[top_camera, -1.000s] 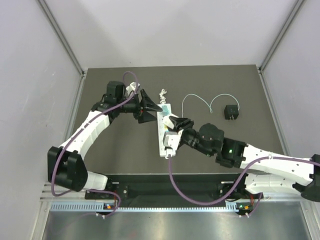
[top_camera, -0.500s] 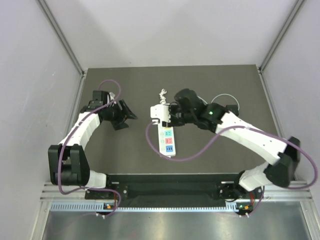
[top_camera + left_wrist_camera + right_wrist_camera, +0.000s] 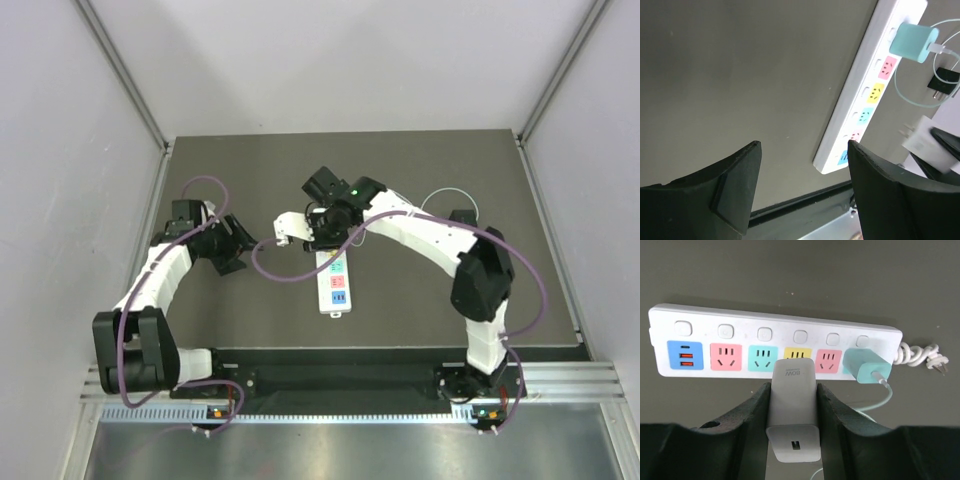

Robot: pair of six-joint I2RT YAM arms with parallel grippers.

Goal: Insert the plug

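Observation:
The teal plug [image 3: 867, 366] [image 3: 913, 42] sits in the end socket of the long white power strip [image 3: 775, 332] [image 3: 860, 95] [image 3: 335, 285], its thin cable [image 3: 880, 400] trailing off. My right gripper [image 3: 793, 387] [image 3: 318, 238] is shut on a plain white charger block [image 3: 793, 405] [image 3: 927, 145], held just short of the strip, level with the yellow socket [image 3: 797, 355]. My left gripper [image 3: 804, 150] [image 3: 232, 250] stands open with nothing in it, off to the left of the strip.
A small black adapter [image 3: 462, 222] [image 3: 942, 82] lies at the back right with a loop of thin cable. The strip's own coiled lead and plug [image 3: 925, 360] lie past its teal end. The table's front edge [image 3: 790, 205] is some way from the left gripper.
The right arm has turned and come down lower over the strip. The left arm has drawn back leftward, away from the strip. Both grippers kept their openings.

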